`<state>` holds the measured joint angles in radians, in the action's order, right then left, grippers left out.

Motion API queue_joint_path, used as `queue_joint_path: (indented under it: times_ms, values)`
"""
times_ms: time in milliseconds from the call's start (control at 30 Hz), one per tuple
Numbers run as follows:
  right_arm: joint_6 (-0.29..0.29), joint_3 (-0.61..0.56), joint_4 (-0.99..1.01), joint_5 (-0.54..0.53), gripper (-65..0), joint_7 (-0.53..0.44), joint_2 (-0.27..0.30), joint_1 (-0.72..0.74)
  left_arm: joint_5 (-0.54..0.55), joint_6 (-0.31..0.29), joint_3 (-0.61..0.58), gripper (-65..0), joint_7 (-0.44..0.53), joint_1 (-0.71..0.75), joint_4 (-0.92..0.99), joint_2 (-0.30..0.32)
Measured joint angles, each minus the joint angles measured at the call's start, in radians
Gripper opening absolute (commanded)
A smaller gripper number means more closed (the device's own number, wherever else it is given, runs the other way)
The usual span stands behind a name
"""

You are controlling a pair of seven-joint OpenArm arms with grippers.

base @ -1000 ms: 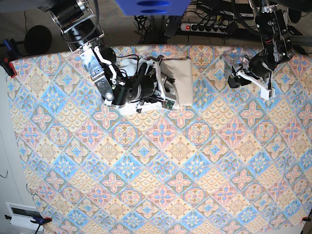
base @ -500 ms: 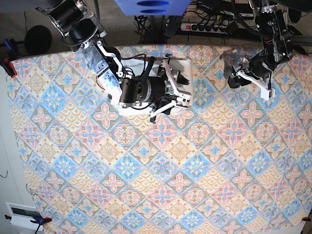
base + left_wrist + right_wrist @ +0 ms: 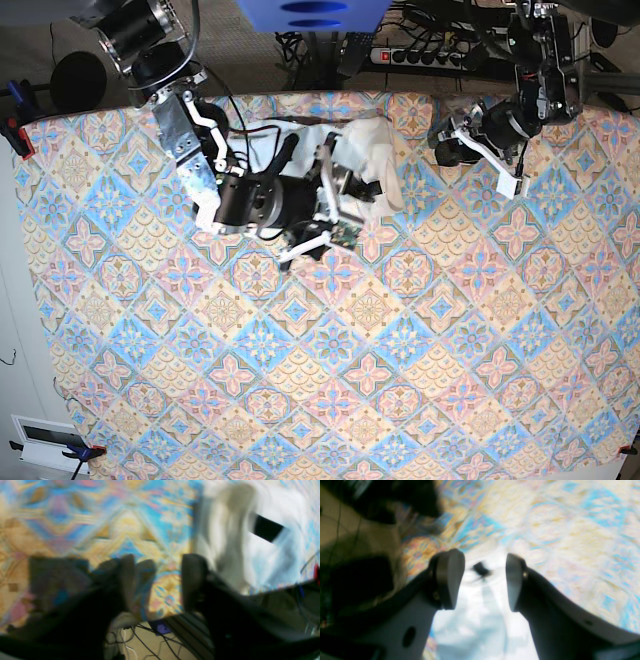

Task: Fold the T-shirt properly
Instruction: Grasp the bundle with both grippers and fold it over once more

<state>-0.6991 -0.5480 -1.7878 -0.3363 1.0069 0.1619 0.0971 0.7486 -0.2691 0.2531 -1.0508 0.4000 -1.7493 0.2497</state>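
Patterned cloth (image 3: 330,360) fills my view; the tee (image 3: 372,152), a soft white bundle, sits near the far edge. My right gripper (image 3: 482,582) hangs over it, jaws apart, nothing held. Left gripper (image 3: 156,580) is off beside it, parted, empty. Limp, light cotton, so I'd pinch a folded edge.

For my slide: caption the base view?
Bunched T-shirt at the far table edge, open right gripper beside it.
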Motion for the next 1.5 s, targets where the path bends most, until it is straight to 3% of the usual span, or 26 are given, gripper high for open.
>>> queue_joint_path:
  times_ms: [100, 167, 400, 667, 767, 867, 1067, 1133, 1367, 1400, 1500]
  values:
    - [0.004, 0.092, 0.009, 0.019, -37.3, 0.011, 0.033, -0.001, -0.011, 0.002, -0.049, -59.3, 0.003, 0.023, -0.054, 0.005]
    - [0.003, 0.138, 0.013, 0.013, -42.9, 0.008, 0.047, 0.0, -0.008, 0.0, -0.093, -64.5, -0.003, 0.032, -0.098, 0.002]
    - [0.003, 0.232, 0.122, 0.012, -65.0, 0.009, 0.046, 0.009, -0.01, 0.003, -0.127, -65.0, 0.002, 0.066, -0.164, 0.0]
    - [0.003, 0.231, 0.314, 0.008, -65.0, -0.002, 0.039, 0.121, -0.018, 0.003, -0.286, -65.0, -0.001, 0.043, -0.161, -0.007]
    - [0.003, 0.229, 0.418, 0.014, -65.0, -0.003, 0.038, 0.161, -0.085, 0.002, -0.334, -65.0, 0.001, 0.014, -0.143, -0.027]
    - [0.004, 0.213, 0.523, 0.017, -65.0, -0.063, 0.029, 0.2, -0.185, 0.003, -0.353, -65.0, 0.035, -0.005, -0.107, -0.063]
    - [0.003, 0.079, 0.705, 0.197, -65.0, -0.133, 0.013, 0.254, -0.308, 0.002, -0.422, -65.0, 0.07, -0.067, 0.048, -0.078]
    - [0.003, 0.068, 0.715, 0.24, -65.0, -0.124, 0.017, 0.246, -0.322, 0.002, -0.42, -65.0, 0.108, -0.073, 0.077, -0.07]
    - [0.007, 0.065, 0.67, 0.244, -65.0, -0.127, 0.027, 0.189, -0.325, -0.027, -0.423, -65.0, 0.177, -0.145, 0.214, -0.032]
    - [0.025, 0.064, 0.64, 0.248, -65.0, -0.148, 0.032, 0.153, -0.327, -0.027, -0.422, -65.0, 0.181, -0.16, 0.229, -0.033]
    - [0.003, 0.063, 0.546, 0.224, -65.0, -0.113, 0.078, 0.08, -0.337, -0.035, -0.425, -65.0, 0.22, -0.2, 0.275, -0.036]
